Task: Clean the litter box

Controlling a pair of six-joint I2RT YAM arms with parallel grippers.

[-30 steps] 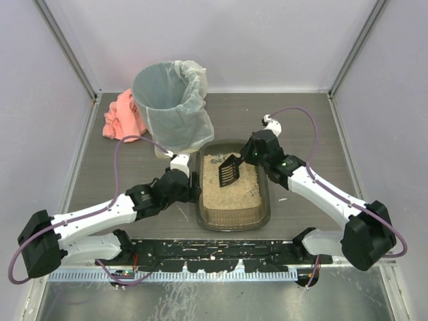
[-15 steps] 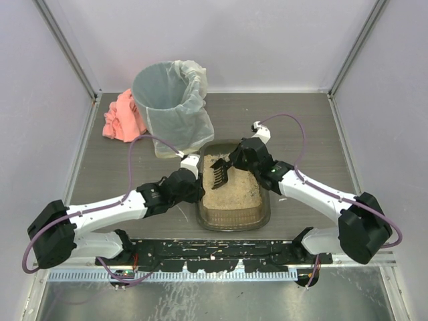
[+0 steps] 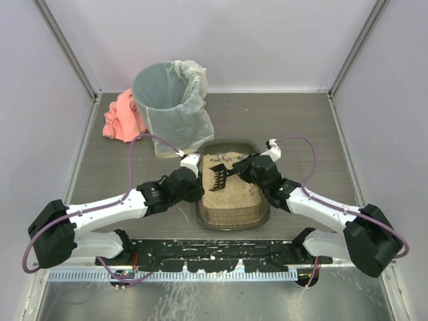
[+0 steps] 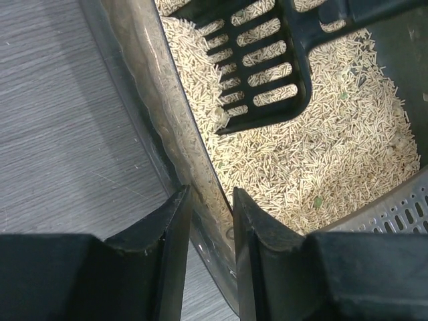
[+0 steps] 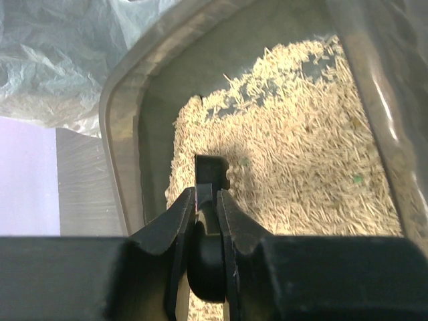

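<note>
The litter box (image 3: 234, 225) sits near the middle of the worktop (image 3: 301, 120), close to the arm bases. Its long side runs away from them, and its far-left corner is tucked right up by the bin (image 3: 175, 126). I can't tell from above whether those two touch. There's a pink cloth (image 3: 122, 117) at the far-left wall beside the bin, so that corner's crowded. The right of the box and the area behind it on the right are bare worktop, with lots of room there. The left side is taken up by the left arm lying across it. From the top you just see both arms meeting over the box, with the scoop (image 3: 219, 177) angled over the left half of the litter. The left wrist cam gives the detail. The left fingers (image 4: 170, 234) are drawn in narrow and straddle the box's left wall, one outside on the worktop side and one inside over the litter (image 4: 321, 154), pinching the rim. It also shows the scoop's slotted head sitting low on the litter right by that wall, plus a few greenish bits among the pellets. The right wrist cam doesn't show the head at all. There the right fingers (image 5: 175, 221) are clamped tight on the black handle, and past them you get the rounded far-left corner of the box, some bare floor showing through the litter, and the bin liner just beyond the rim.
</note>
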